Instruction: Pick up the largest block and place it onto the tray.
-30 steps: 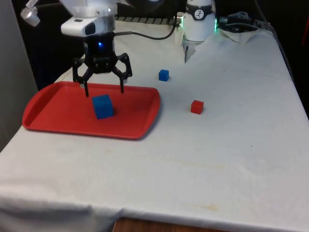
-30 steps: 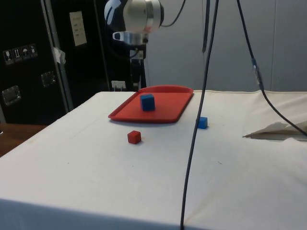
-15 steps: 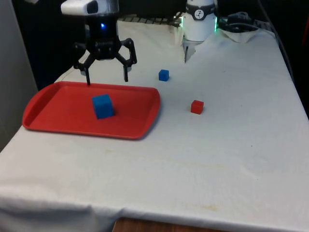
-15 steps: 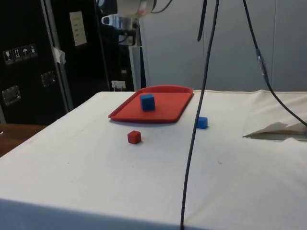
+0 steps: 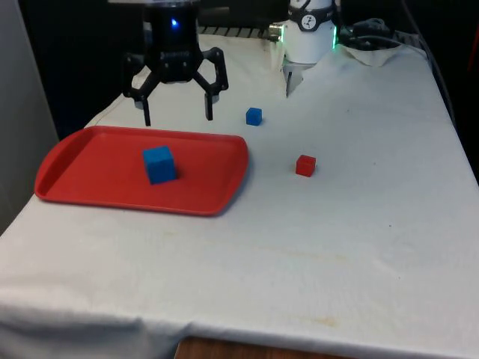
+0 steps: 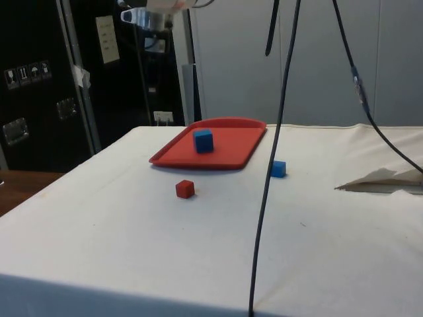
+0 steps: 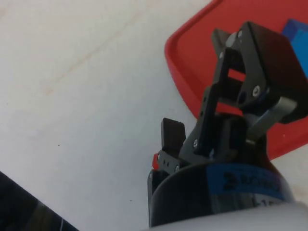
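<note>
Tool (image 5: 177, 117) hangs spread above red tray (image 5: 90, 187) holding large blue block (image 5: 159, 164).

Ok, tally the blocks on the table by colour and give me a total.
Blue blocks: 2, the large blue block on the red tray and the small blue block on the cloth.
Red blocks: 1, the red block.
Total: 3.

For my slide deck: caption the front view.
Open gripper above the red tray holding the large blue block.
</note>
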